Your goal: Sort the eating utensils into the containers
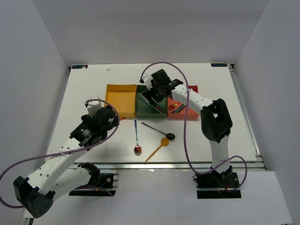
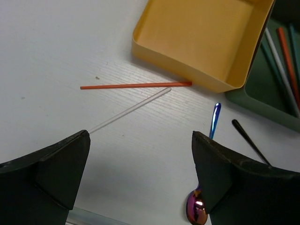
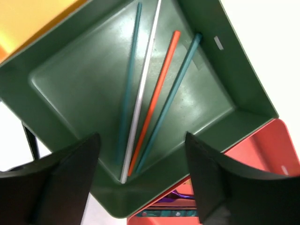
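Note:
My left gripper (image 1: 112, 118) (image 2: 140, 164) is open and empty, well above the table. Ahead of it lie an orange chopstick (image 2: 136, 86) and a clear white chopstick (image 2: 129, 110), next to the yellow-orange tray (image 1: 121, 99) (image 2: 201, 42). An iridescent purple spoon (image 1: 136, 140) (image 2: 197, 208) lies by my right finger. My right gripper (image 1: 157, 96) (image 3: 143, 154) is open and empty above the dark green tray (image 1: 145, 110) (image 3: 70, 79). That tray holds two teal chopsticks (image 3: 129, 79), a white one (image 3: 143, 89) and an orange one (image 3: 157, 93). The red tray (image 1: 183, 112) (image 3: 262, 150) holds several utensils.
A black spoon (image 1: 159, 130) (image 2: 248, 143) and an orange spoon (image 1: 157, 149) lie on the table in front of the trays. The three trays stand side by side at mid-table. A metal rail runs along the table's near edge (image 1: 164, 165).

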